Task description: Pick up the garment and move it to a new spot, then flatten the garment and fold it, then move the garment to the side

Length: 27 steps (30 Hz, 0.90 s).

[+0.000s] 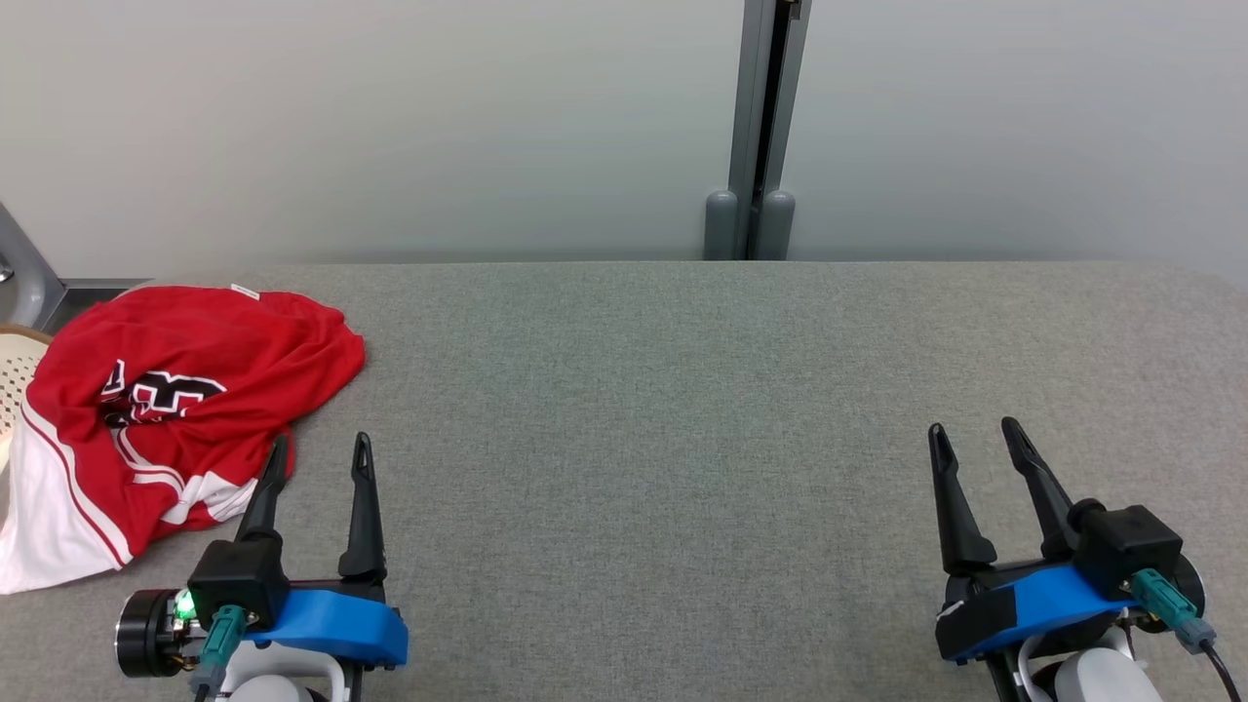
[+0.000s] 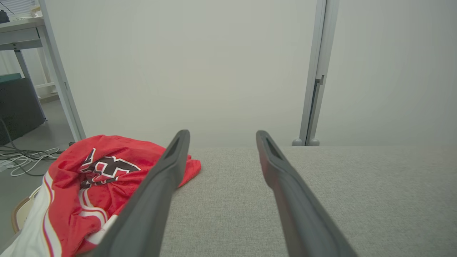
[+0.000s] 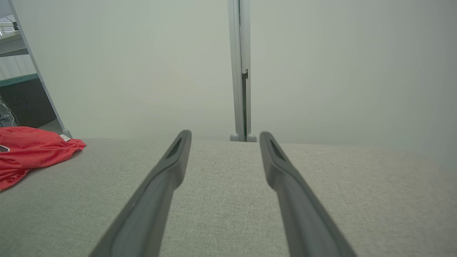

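Note:
The garment is a crumpled red jersey with white panels and a dark print, lying at the far left of the grey table and hanging over its left edge. My left gripper stands open just to the right of it, its left finger at the cloth's hem, nothing between the fingers. In the left wrist view the garment lies left of my open left gripper. My right gripper is open over bare table at the lower right, far from the cloth. The right wrist view has the garment at its left edge, beyond my open right gripper.
The grey fabric table stretches wide between the arms. A pale wall with a grey post runs behind it. A cream perforated basket sits off the table's left edge under the garment. Cables lie on the floor at the left.

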Motion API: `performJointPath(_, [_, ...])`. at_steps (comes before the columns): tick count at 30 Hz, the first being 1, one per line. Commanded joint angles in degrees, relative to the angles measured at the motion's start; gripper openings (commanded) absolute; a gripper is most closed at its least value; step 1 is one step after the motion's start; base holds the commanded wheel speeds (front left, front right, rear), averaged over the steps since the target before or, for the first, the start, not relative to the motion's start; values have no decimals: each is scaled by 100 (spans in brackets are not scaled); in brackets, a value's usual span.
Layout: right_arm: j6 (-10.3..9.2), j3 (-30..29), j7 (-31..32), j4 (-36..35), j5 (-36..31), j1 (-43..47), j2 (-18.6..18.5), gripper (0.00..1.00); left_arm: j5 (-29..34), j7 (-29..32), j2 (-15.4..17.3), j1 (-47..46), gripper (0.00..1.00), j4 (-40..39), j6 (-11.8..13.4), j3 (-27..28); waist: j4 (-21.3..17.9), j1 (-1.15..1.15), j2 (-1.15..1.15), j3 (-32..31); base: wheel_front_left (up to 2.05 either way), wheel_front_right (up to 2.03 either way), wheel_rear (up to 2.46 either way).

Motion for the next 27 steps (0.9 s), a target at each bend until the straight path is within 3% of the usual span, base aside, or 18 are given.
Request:
performJointPath(1, [2,-21,-32,30,-2,-74,-35,100,-30,-28,21,-81,100,24,10,3,-4,0,0,3,0,0,0])
performJointPath(27, [2,-6,-32,254,118,-135,-35,100,-226,-28,88,-107,100,122,105,-38,-10,0,0,54,0,0,0])
